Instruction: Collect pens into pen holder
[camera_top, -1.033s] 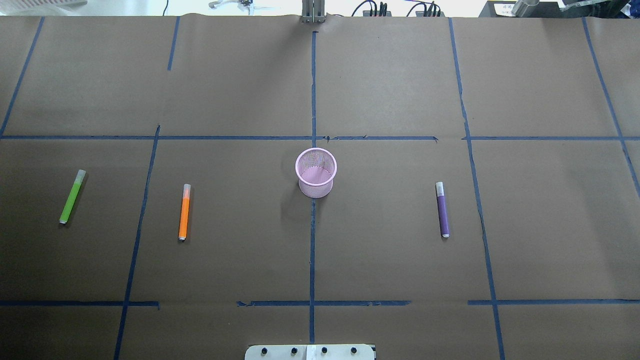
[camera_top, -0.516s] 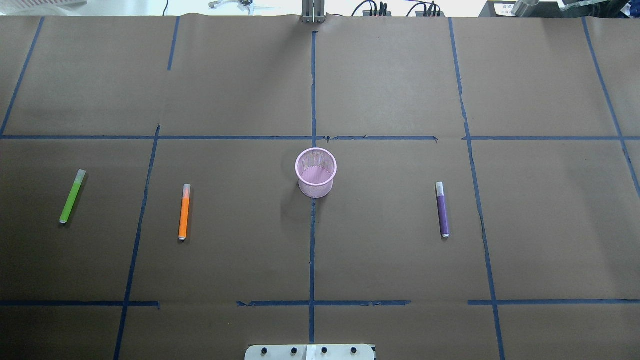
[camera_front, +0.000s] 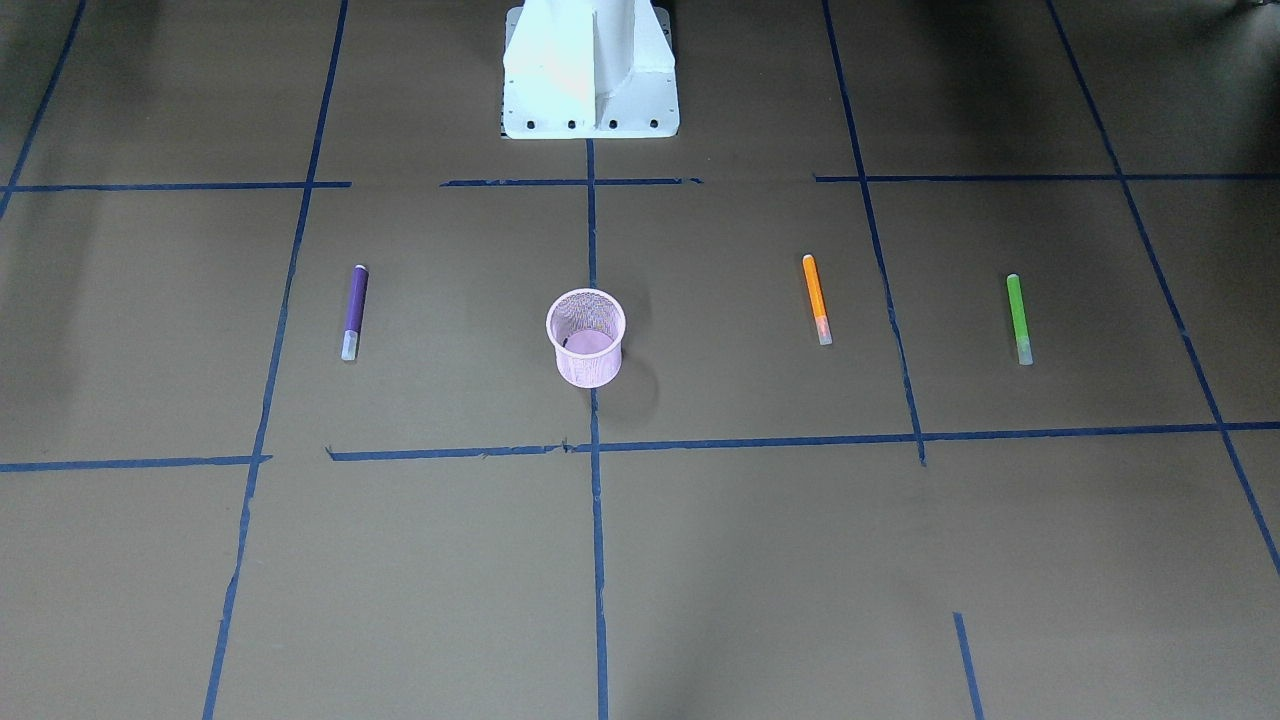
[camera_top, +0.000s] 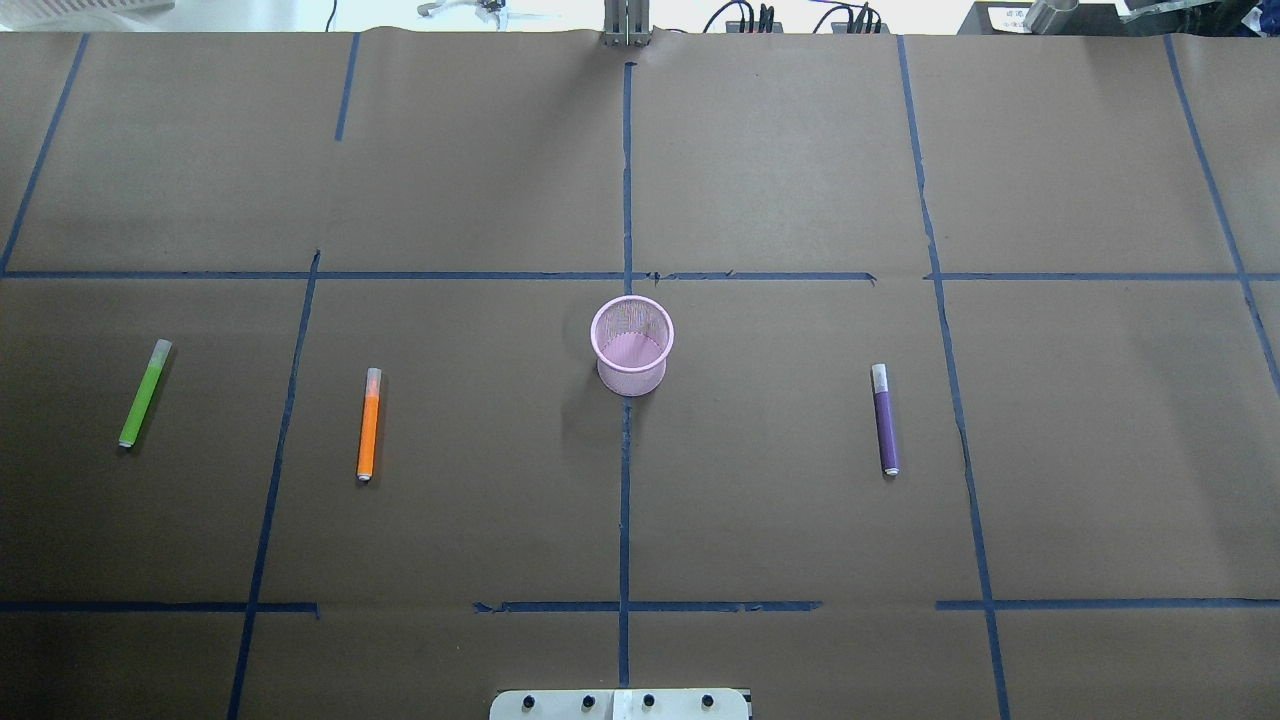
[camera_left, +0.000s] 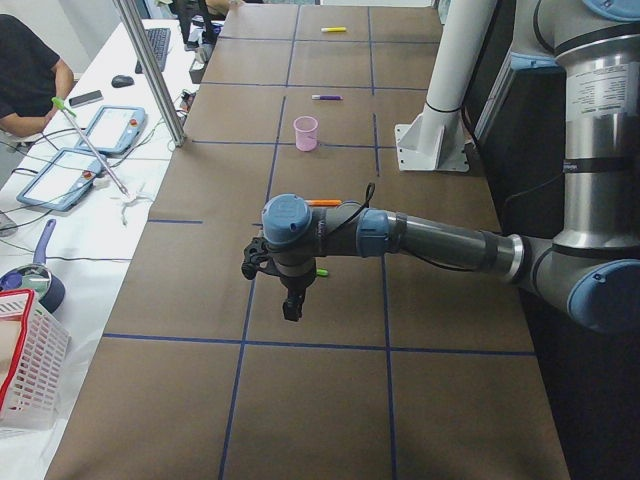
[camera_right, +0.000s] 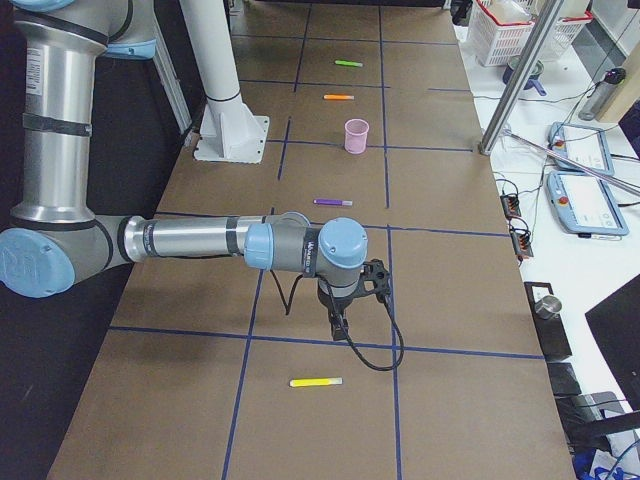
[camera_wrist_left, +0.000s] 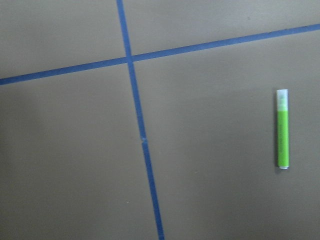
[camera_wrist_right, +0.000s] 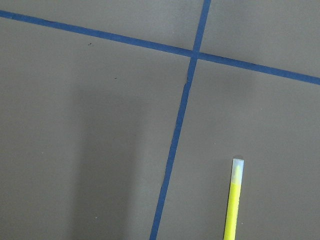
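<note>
pen holder (camera_top: 632, 345) upright, middle of counter (camera_top: 800, 520) | orange pen (camera_top: 369, 424), green pen (camera_top: 145, 393) flat toward left end | purple pen (camera_top: 885, 419) toward right | yellow pen (camera_right: 316, 382) near right end | left claw (camera_left: 291, 308), right claw (camera_right: 339, 328) above counter, opening: cannot tell

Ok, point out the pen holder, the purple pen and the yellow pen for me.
pen holder (camera_top: 632, 382): overhead view, on its front mesh wall.
purple pen (camera_top: 886, 430): overhead view, middle of its body.
yellow pen (camera_right: 314, 382): right side view, middle of its body.
</note>
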